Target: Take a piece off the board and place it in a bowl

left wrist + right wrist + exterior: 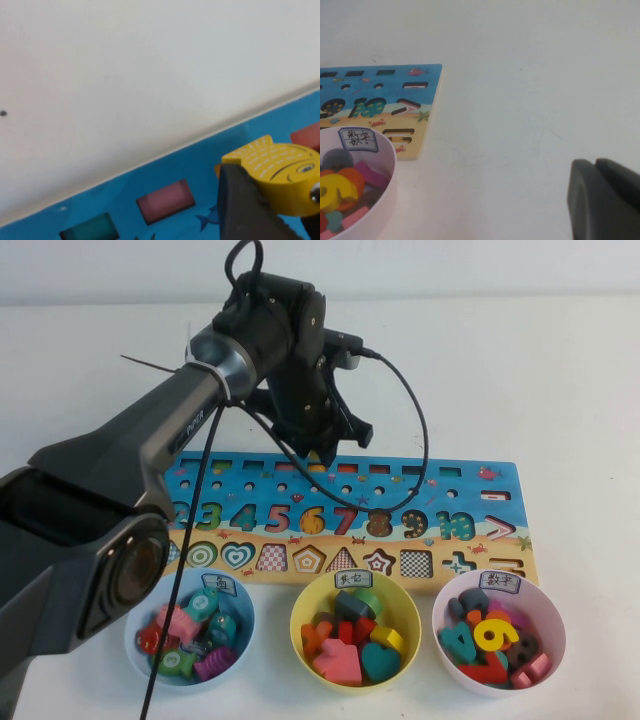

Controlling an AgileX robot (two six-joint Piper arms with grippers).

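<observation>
- Overhead first: the left hand [322, 452] hangs over the far edge of the board [480, 530], above the row of small slots; a sliver of yellow shows between its fingers, which I take to be the fish [318, 466]; the blue bowl [140, 652] sits on the near side of the board, at the robot's left, already part-filled with pieces; a yellow bowl [398, 612] and a pink bowl [548, 612] stand beside it; the right hand is out of this view.
- Left wrist next: the fish [280, 170] is pinched between the dark fingers [245, 205], closed on its side edges, and looks raised a little off the board [200, 175], though I cannot be sure of the gap; empty pink and green slots lie near it.
- Handling, as I judge it: a small painted wooden piece, so light, stiff and unbreakable, but smooth, hence liable to slip or twist if held by the tail; a grip across the thick body, as here, seems soundest.
- Right wrist last: the right hand [605, 200] is parked over the bare surface [530, 75], well apart from the board's end [427, 100] and the pink bowl [387, 165]; its fingers sit together with nothing between them.
</observation>
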